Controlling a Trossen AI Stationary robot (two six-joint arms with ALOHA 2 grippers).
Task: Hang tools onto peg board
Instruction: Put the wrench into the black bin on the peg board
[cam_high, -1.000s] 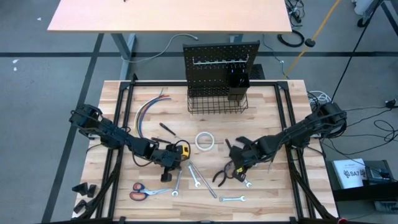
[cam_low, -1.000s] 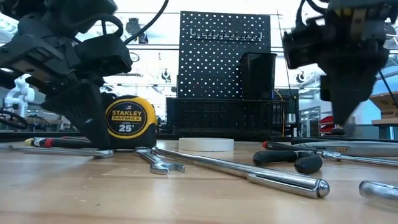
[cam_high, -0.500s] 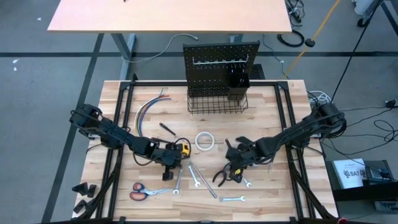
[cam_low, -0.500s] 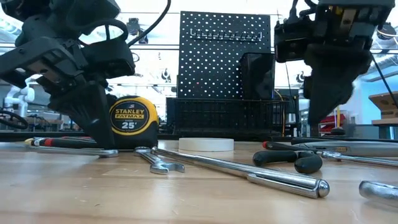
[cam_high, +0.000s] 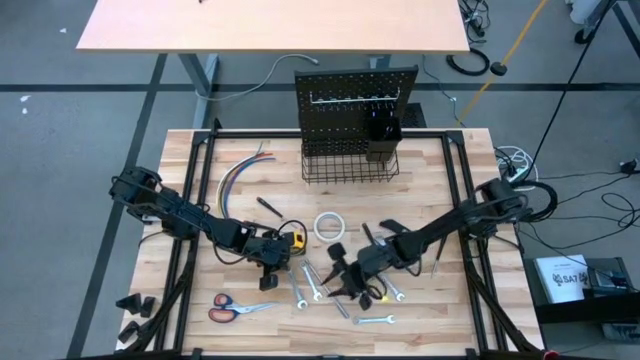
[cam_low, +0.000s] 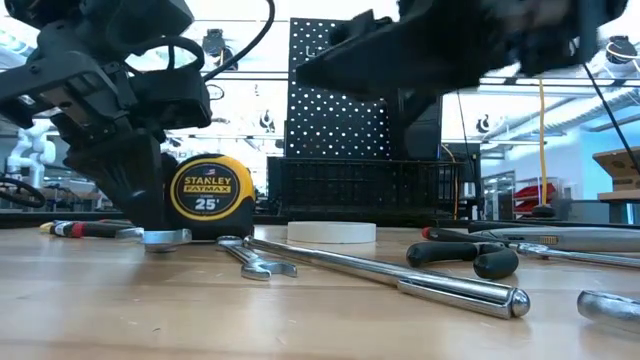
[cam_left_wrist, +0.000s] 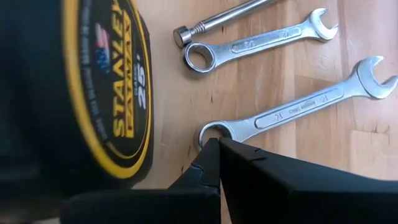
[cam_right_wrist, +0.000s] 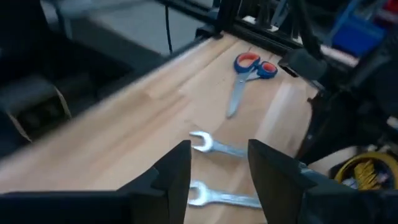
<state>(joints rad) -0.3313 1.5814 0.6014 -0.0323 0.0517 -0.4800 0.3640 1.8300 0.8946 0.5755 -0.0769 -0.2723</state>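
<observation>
Silver wrench (cam_left_wrist: 292, 109): left gripper (cam_left_wrist: 214, 148), jaws together, pins its ring end beside the tape measure (cam_low: 206, 196). Bring the right gripper (cam_right_wrist: 217, 163), jaws apart, squarely over the shank before closing.

Pale striped wood desk (cam_high: 440, 165); black dotted peg board (cam_high: 355, 95); yellow-and-black tape measure (cam_low: 207, 196); silver wrenches (cam_left_wrist: 292, 111); scissors (cam_right_wrist: 246, 71) with red and blue handles; white tape roll (cam_high: 331, 227); multicoloured wires (cam_high: 240, 175).

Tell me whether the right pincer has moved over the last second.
Yes. In the high view the right pincer has swung toward the left arm's side, passing beneath the tape roll to hover open over the wrenches.
</observation>
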